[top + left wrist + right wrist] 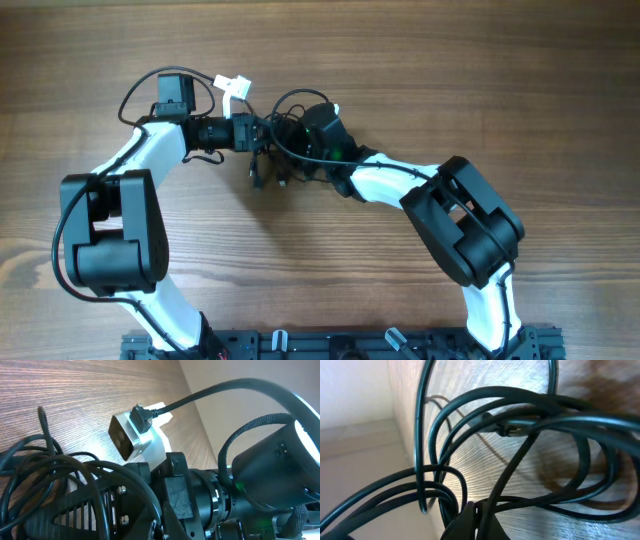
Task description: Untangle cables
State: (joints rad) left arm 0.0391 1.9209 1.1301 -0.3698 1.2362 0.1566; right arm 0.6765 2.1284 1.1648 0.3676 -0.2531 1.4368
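The cables (288, 152) hang in a looped black bunch at mid-bench between my two arms, a few plug tips dangling just below. The right tool (476, 516) is pinched closed where several strands meet. The left tool (262, 133) is closed too, apparently on the bunch's other side. I judge this the start of a pull-apart: next I need to draw the tools slowly away from each other and watch which loop tightens. The bench (480, 80) is bare wood grain. Past its edge, the wrist views show only a plain pale surface.
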